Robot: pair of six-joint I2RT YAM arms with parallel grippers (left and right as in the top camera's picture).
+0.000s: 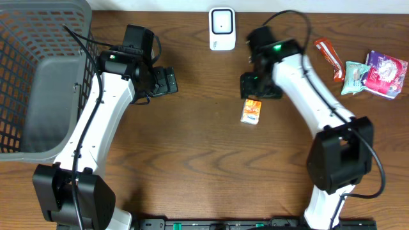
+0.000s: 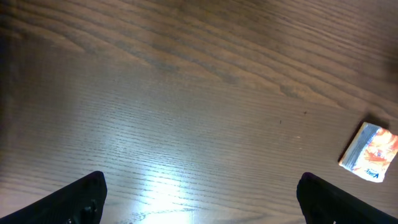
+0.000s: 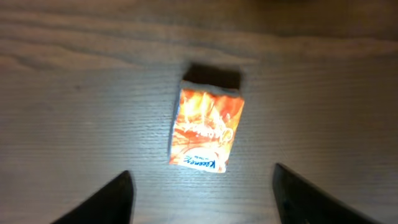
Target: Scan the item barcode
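- The pack (image 3: 207, 129) lies flat on the desk (image 1: 192, 160) toward its far edge, in front of the scanner (image 1: 222, 29).
- The right fingers (image 3: 112, 202) are spread and empty just above it, flanking its long sides; its long axis runs far-to-near.
- The left fingers (image 2: 81, 199) are spread wide and empty, well apart from it, so the right arm is nearer.

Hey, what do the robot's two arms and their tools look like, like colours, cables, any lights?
The left arm and right arm have white tubular links with black joint housings and black bases. A black cable runs along each, and a small green light glows near each wrist. The left tool and right tool have plain black fingers.
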